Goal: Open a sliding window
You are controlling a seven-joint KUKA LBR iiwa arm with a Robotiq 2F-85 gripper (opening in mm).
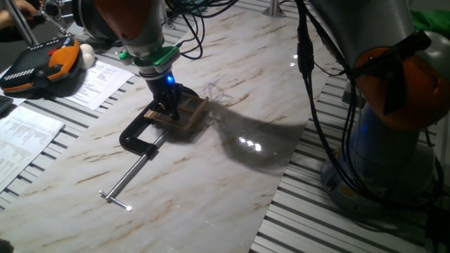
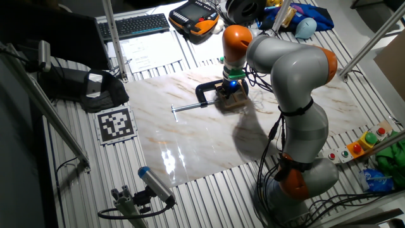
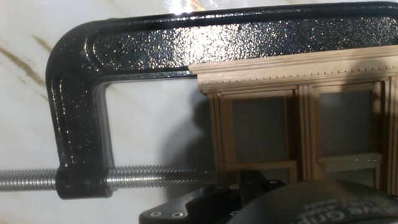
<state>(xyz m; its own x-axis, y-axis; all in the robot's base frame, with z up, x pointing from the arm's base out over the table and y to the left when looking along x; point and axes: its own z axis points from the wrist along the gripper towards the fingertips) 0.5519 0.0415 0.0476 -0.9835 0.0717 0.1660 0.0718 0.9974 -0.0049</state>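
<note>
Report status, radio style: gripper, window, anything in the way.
Gripper down on the sliding window; jaws shut. Window lying over black C-clamp on marble table. Clamp frame borders window's edge.

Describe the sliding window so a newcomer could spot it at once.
Start at the marbled white board on the slatted table, then find the black C-clamp near its middle. The sliding window is the small flat tan wooden frame lying over that clamp, under the gripper. It is the only wooden, paned thing there.
</note>
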